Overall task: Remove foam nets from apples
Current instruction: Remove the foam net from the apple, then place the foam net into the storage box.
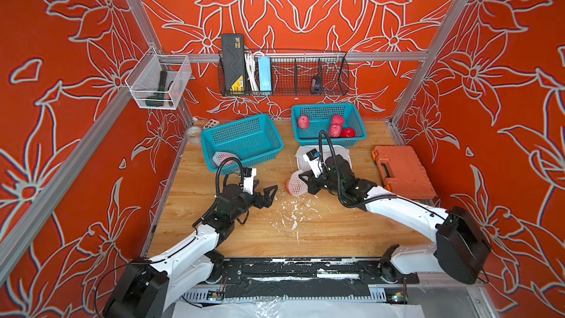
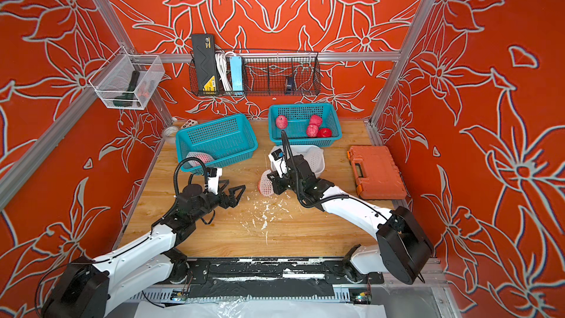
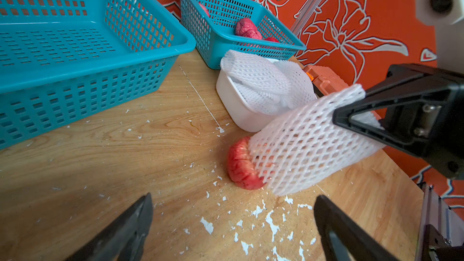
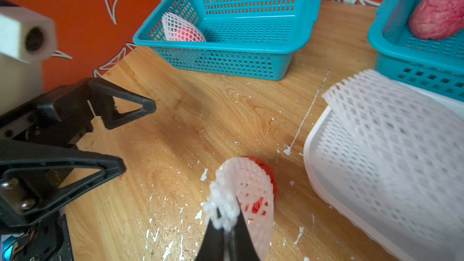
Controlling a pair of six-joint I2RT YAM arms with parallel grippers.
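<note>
A red apple (image 3: 240, 167) lies on the wooden table, half inside a white foam net (image 3: 308, 144). My right gripper (image 4: 227, 218) is shut on the bunched free end of that foam net (image 4: 247, 184), which stretches away from the apple (image 1: 288, 183). My left gripper (image 3: 233, 198) hangs open just to the left of the apple, with only bare table between its fingers; both top views show it (image 1: 266, 186) (image 2: 235, 185). Another netted apple (image 1: 221, 157) sits in the left teal basket (image 1: 244, 126). Several bare apples (image 1: 337, 120) lie in the right teal basket (image 1: 357, 117).
A white tray (image 3: 236, 106) holding loose foam nets (image 3: 263, 81) stands just behind the right gripper. An orange tool case (image 1: 403, 172) lies at the right edge. A tape roll (image 1: 194, 133) sits at the back left. White foam crumbs (image 1: 293, 215) litter the table's middle.
</note>
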